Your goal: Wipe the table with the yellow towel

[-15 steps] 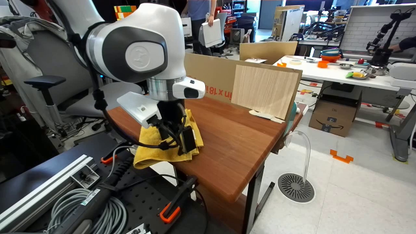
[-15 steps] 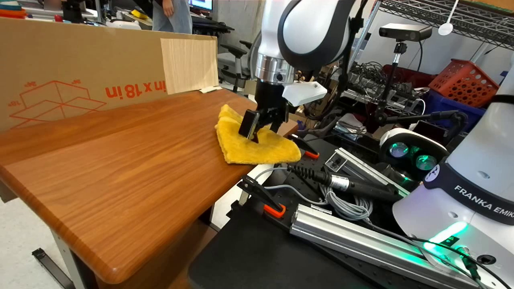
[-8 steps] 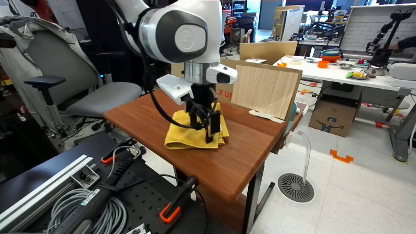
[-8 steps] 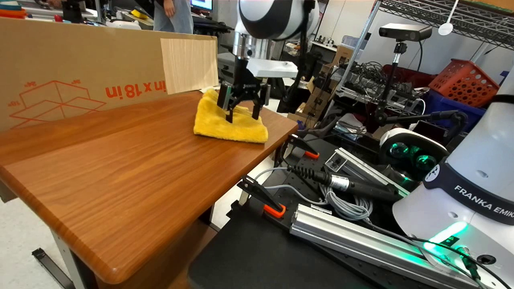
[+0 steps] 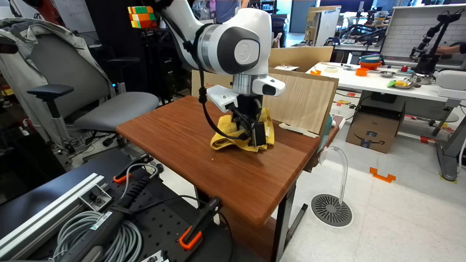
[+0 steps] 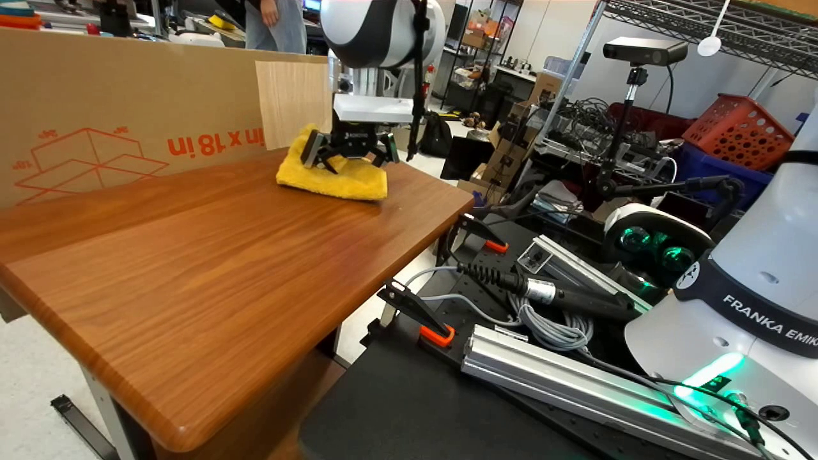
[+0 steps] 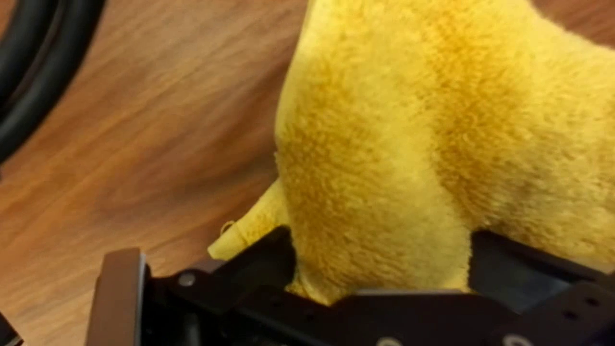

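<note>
The yellow towel (image 5: pixel 222 140) lies bunched on the brown wooden table (image 5: pixel 233 178), near its far end by the wood-grain panel. It also shows in an exterior view (image 6: pixel 339 184) and fills much of the wrist view (image 7: pixel 384 144). My gripper (image 6: pixel 355 168) is low over the table and pressed down into the towel. In the wrist view its two dark fingers (image 7: pixel 382 240) stand well apart, with a fold of towel bulging up between them. The fingertips are partly hidden by the cloth.
A cardboard sheet (image 6: pixel 115 102) stands along one table edge, with the wood-grain panel (image 5: pixel 298 103) on it. A black base with orange-tipped clamps (image 5: pixel 189 238), a coiled grey cable (image 5: pixel 127 236) and an aluminium rail (image 5: pixel 51 214) borders the table's near side.
The gripper and towel have moved together across the table, away from the near edge where the towel overhung, toward the panel. The gripper now sits lower into the towel.
</note>
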`<state>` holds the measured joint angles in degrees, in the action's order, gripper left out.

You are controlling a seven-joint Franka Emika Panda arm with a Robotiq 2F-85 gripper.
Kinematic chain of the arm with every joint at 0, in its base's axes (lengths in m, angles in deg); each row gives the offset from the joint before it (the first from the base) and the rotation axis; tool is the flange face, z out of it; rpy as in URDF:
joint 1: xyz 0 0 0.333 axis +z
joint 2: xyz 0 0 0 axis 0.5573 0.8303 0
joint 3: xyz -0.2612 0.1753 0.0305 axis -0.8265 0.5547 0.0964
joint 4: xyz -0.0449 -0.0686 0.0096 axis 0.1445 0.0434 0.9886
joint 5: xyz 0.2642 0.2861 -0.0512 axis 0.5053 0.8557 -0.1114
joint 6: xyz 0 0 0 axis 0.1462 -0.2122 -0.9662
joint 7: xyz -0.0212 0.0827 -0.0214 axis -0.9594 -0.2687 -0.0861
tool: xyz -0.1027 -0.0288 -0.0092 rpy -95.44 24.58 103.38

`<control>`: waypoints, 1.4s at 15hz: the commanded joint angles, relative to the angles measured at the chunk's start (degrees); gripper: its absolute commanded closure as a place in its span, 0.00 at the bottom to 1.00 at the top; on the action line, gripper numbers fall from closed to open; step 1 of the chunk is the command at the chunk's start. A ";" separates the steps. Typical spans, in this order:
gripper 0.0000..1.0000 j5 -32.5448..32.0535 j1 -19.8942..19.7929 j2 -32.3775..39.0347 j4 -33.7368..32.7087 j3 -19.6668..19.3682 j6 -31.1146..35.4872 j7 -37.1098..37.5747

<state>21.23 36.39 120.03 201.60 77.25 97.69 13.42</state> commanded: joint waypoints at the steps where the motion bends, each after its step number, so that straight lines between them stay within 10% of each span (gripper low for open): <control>1: 0.00 -0.14 4.34 2.81 -2.88 0.64 0.10 2.78; 10: 0.00 0.94 5.00 0.68 -3.70 3.07 -6.47 -0.59; 21: 0.00 -3.27 11.13 -4.73 12.79 8.03 14.92 -7.50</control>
<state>18.48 45.33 117.99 207.09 82.10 106.55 8.65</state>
